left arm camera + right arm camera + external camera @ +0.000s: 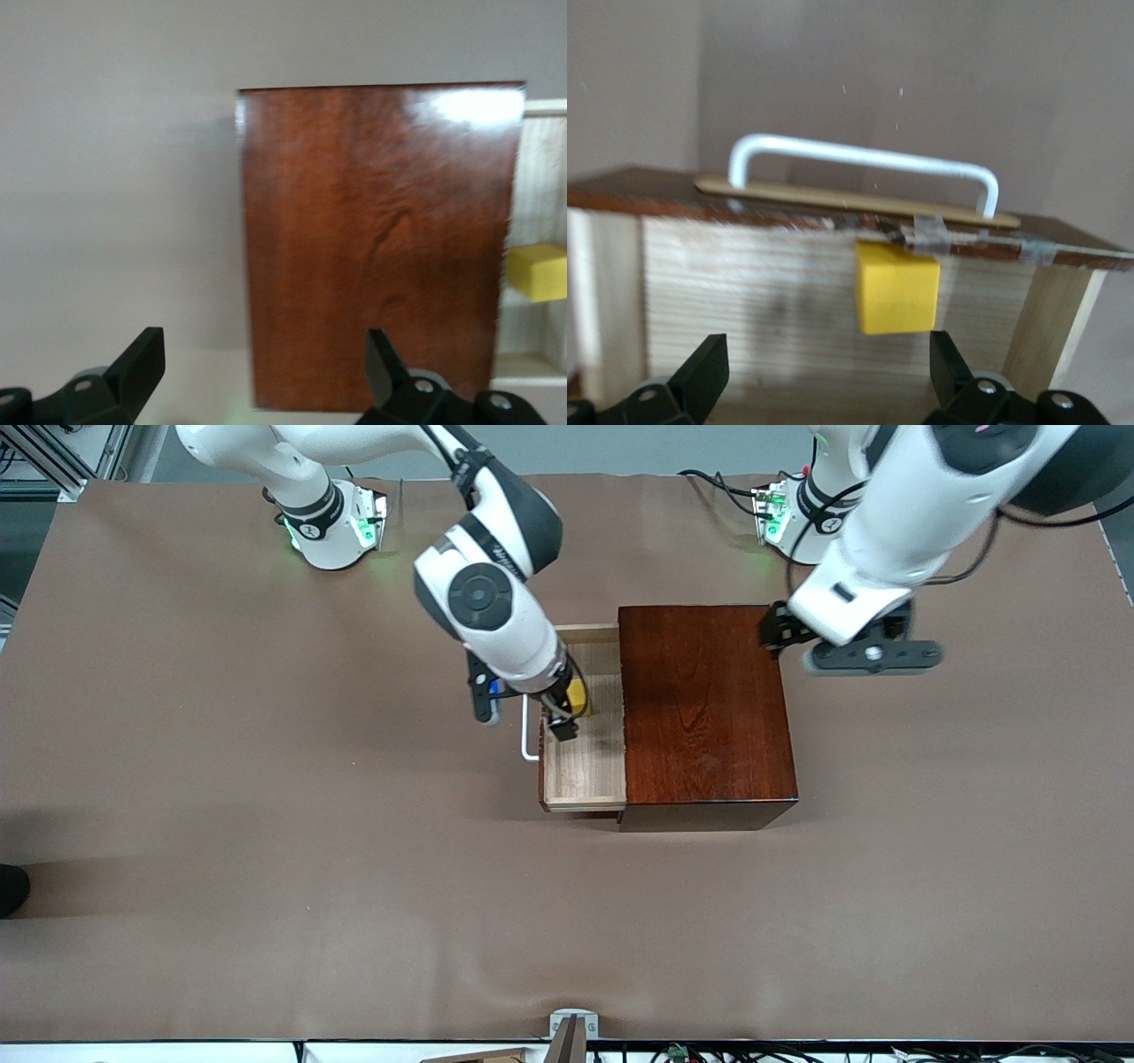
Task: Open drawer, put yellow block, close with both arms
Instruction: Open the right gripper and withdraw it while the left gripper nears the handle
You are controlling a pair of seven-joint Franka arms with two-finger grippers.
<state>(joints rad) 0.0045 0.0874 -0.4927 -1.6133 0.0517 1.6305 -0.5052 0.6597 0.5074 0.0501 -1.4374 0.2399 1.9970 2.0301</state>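
Yellow block (897, 288) lying in open drawer (585, 775), mid-frame; placing step done. Right gripper (567, 713) over tray, spread wide, empty. Left gripper (266, 372) open beside box (704, 708). Next: withdraw, push shut.

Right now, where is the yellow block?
The yellow block lies inside the open drawer, on its pale wood floor close to the front panel with the white handle, below the open right claw.
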